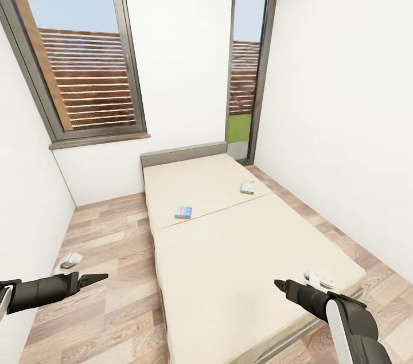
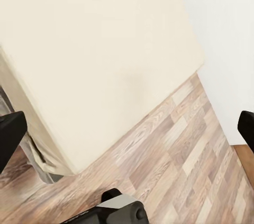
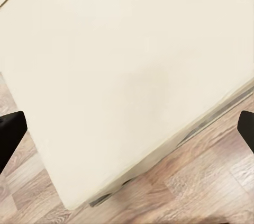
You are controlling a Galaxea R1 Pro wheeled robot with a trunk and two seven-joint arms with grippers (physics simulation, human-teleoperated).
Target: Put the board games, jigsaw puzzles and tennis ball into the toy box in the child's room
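head view: two board games lie on the bed's far pad, a blue one near the seam, a pale green one by the right edge. my left fingers and right fingers are open wide, empty.
left wrist: fingers spread wide over floor.
right wrist: fingers wide over the bed.
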